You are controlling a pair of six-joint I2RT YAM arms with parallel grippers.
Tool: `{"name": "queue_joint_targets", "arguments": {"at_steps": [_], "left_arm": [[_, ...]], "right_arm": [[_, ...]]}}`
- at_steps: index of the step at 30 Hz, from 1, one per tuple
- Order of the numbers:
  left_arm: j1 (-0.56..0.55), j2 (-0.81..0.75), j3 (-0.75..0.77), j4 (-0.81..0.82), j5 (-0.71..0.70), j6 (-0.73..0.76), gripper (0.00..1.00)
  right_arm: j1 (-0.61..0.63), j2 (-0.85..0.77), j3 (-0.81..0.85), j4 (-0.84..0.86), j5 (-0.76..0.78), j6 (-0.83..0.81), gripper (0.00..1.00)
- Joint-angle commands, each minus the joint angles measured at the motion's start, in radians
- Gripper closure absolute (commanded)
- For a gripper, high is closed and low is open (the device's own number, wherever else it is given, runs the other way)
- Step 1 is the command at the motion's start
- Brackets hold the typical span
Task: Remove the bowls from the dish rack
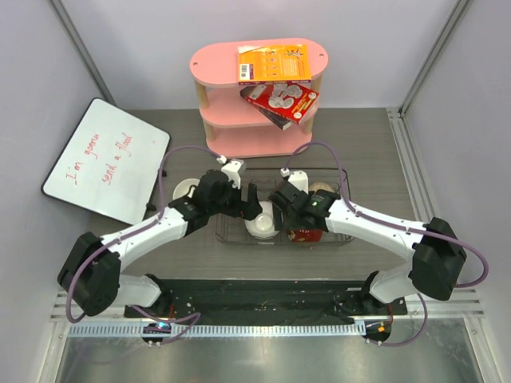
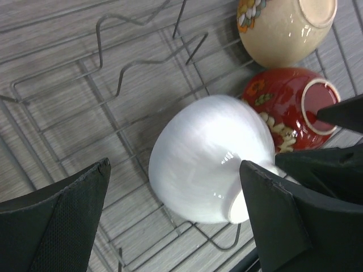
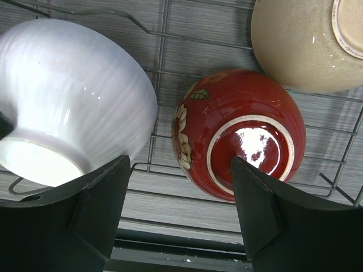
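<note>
Straddling the white bowl (image 2: 207, 153), the left hand (image 2: 174, 165) hangs released; the right hand (image 3: 180, 161), released, flanks the red bowl (image 3: 227, 107).

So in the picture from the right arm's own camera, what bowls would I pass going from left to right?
white bowl → red bowl → beige bowl, which sits in the upper right corner.
</note>
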Motion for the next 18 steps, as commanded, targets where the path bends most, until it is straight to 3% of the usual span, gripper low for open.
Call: {"name": "queue_joint_targets", "arguments": {"at_steps": [1, 8, 18], "left_arm": [[0.0, 0.036, -0.043, 0.113, 0.053, -0.04, 0.05], [0.0, 0.116, -0.044, 0.153, 0.116, -0.083, 0.06], [0.0, 0.136, -0.05, 0.087, 0.176, -0.086, 0.1]], "right_arm": [[0.003, -0.004, -0.018, 0.082, -0.006, 0.042, 0.23], [0.001, -0.041, -0.051, 0.094, -0.018, 0.028, 0.24], [0.001, -0.029, -0.049, 0.093, -0.017, 0.039, 0.24]]}}
